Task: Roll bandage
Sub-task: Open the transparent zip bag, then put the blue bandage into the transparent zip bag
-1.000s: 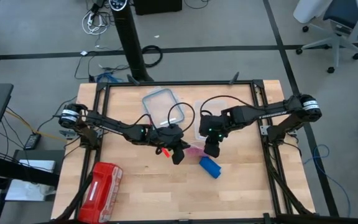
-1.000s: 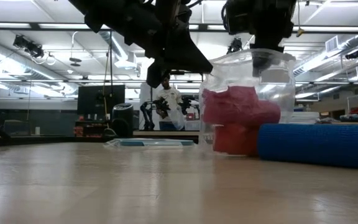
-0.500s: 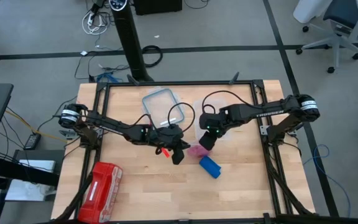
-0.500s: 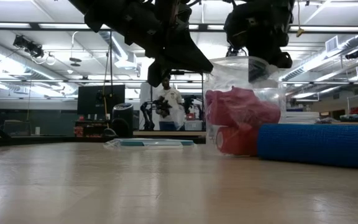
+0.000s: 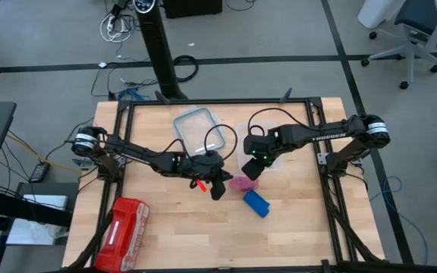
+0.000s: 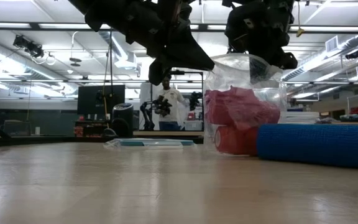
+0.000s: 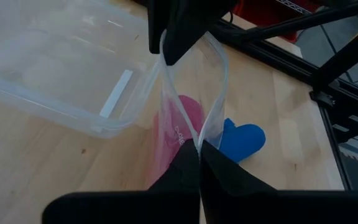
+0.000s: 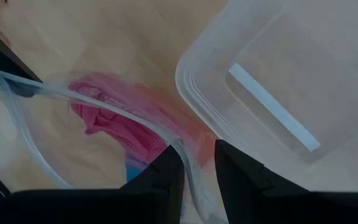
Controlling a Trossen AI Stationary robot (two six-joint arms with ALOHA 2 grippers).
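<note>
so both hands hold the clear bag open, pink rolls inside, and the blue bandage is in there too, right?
Not quite. The blue bandage lies on the table outside the bag, as the high view shows. The rest stands: both hands pinch the bag's rim, pink rolls inside.

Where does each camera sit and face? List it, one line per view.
High: overhead, looking straight down; both arms, bag, bandage.
Low: table height, looking level across; arms above the bag.
Left wrist: on left arm, facing bag; left pincer shows.
Right wrist: on right arm, facing bag; right pincer shows.
All four share the bag.
</note>
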